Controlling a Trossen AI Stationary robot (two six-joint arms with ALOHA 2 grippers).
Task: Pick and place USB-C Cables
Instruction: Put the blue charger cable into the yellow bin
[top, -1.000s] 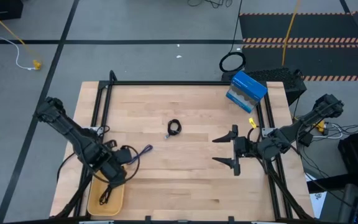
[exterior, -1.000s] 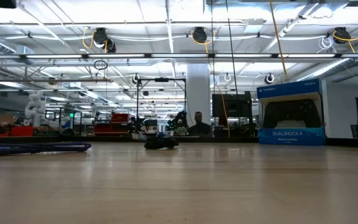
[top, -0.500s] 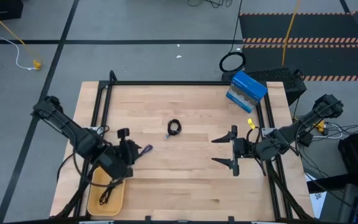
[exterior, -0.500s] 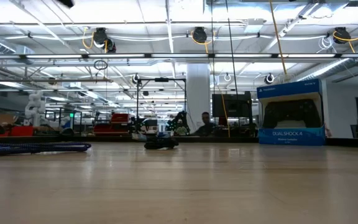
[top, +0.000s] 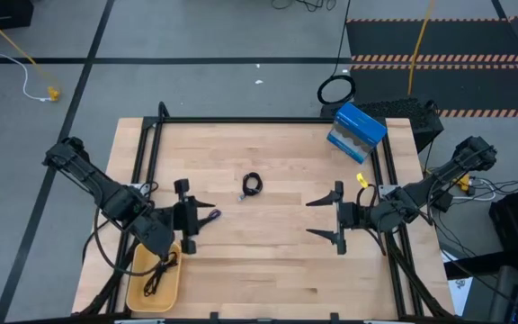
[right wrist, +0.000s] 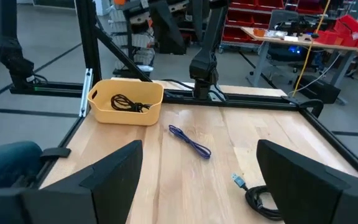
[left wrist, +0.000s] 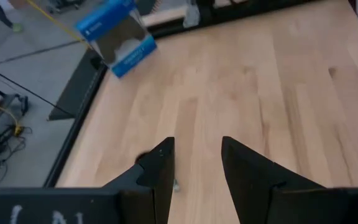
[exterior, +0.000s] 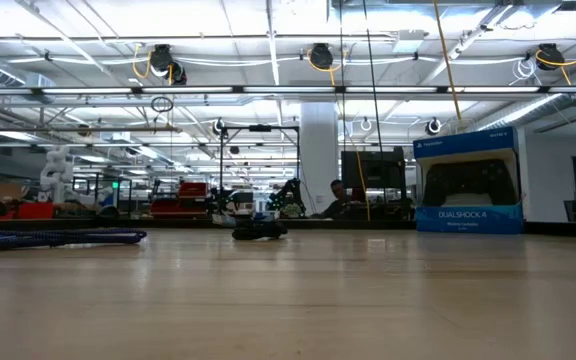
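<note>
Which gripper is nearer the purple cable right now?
Left. The left gripper hovers high above the purple cable; the right gripper waits open far across the table.

Left gripper (top: 186, 216) high over table's left side, jaws parted, right gripper (top: 337, 216) jaws wide
</note>
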